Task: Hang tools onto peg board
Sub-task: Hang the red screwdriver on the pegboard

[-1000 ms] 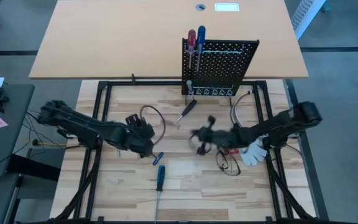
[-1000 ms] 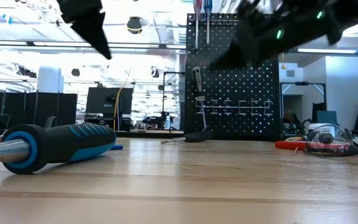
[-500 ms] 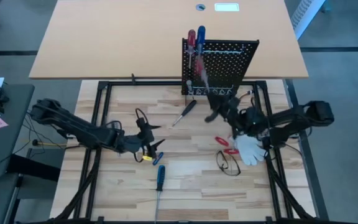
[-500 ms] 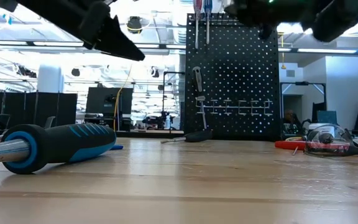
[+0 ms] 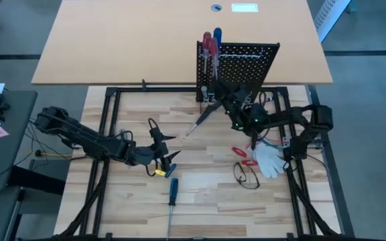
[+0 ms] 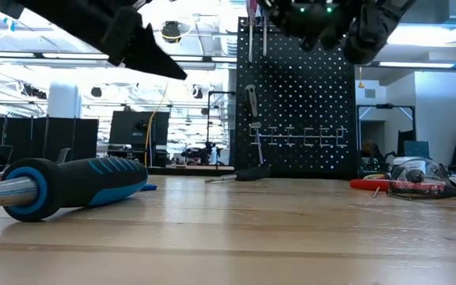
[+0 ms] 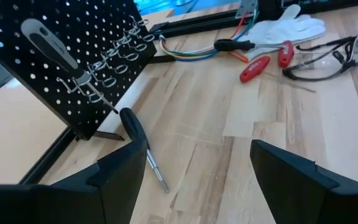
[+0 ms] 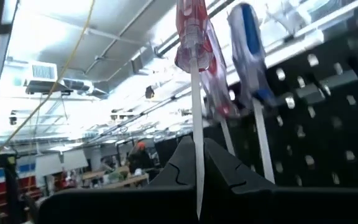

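The black peg board (image 5: 245, 65) stands upright at the table's far side, with a red-handled and a blue-handled screwdriver (image 8: 248, 43) hanging near its top and a black-handled tool (image 7: 50, 45) in a ring holder. My right gripper (image 5: 221, 94) is raised in front of the board, shut on a red-handled screwdriver (image 8: 191, 37). My left gripper (image 5: 166, 157) hovers open over the table's left middle. A black-handled screwdriver (image 5: 202, 120) lies below the board, a blue-handled one (image 5: 172, 191) lies near the front edge, and red pliers (image 5: 243, 155) lie to the right. My right gripper pinches the red screwdriver's thin steel shaft (image 8: 196, 124) between its two fingers (image 8: 178, 165), below the handle. The screwdriver stands about upright, handle up, lifted clear of the table and close in front of the peg board's upper rows.
A white glove (image 5: 268, 161) and safety glasses (image 5: 245, 177) lie beside the pliers on the right. A small yellow piece (image 5: 158, 172) sits near my left gripper. Cables (image 5: 263, 110) loop by the board's right foot. A tan tabletop (image 5: 126, 40) lies beyond.
My right gripper has travelled from the table's middle up and toward the far edge, carrying the red screwdriver to the peg board's upper left part. My left gripper has shifted slightly toward the table's middle and tipped from pointing down to more level.
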Robot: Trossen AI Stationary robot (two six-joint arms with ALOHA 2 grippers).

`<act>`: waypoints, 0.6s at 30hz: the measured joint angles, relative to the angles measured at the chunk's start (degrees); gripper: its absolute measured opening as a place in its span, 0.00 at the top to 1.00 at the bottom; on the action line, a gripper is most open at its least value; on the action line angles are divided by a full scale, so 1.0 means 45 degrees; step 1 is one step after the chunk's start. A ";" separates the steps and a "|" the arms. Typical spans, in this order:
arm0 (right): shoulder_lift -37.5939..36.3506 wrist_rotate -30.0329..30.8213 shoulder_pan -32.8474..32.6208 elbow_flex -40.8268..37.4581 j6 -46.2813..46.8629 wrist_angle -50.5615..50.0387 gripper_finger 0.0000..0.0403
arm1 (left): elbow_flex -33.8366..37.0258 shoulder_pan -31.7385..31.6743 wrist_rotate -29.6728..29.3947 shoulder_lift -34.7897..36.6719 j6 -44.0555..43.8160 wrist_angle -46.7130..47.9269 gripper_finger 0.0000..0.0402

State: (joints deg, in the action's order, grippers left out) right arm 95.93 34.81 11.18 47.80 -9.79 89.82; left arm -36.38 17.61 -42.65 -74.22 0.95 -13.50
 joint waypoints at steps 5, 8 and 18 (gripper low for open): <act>-0.0305 0.0015 0.0000 0.0314 -0.1654 -0.0010 0.98 | 0.0005 0.0074 -0.0007 -0.0005 -0.0235 0.0287 0.29; -0.0821 0.0059 0.0002 0.0231 -0.2353 0.0011 0.98 | 0.0005 0.0204 0.0000 -0.0005 -0.0362 0.0516 0.29; -0.1853 -0.0376 0.0860 -0.1254 -0.0556 0.0025 0.98 | 0.0005 0.0432 -0.0005 -0.0005 -0.0452 0.0507 0.29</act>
State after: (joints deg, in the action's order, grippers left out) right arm 87.59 33.12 15.05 42.16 -12.30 89.93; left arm -36.36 19.55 -42.68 -74.24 -1.09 -11.22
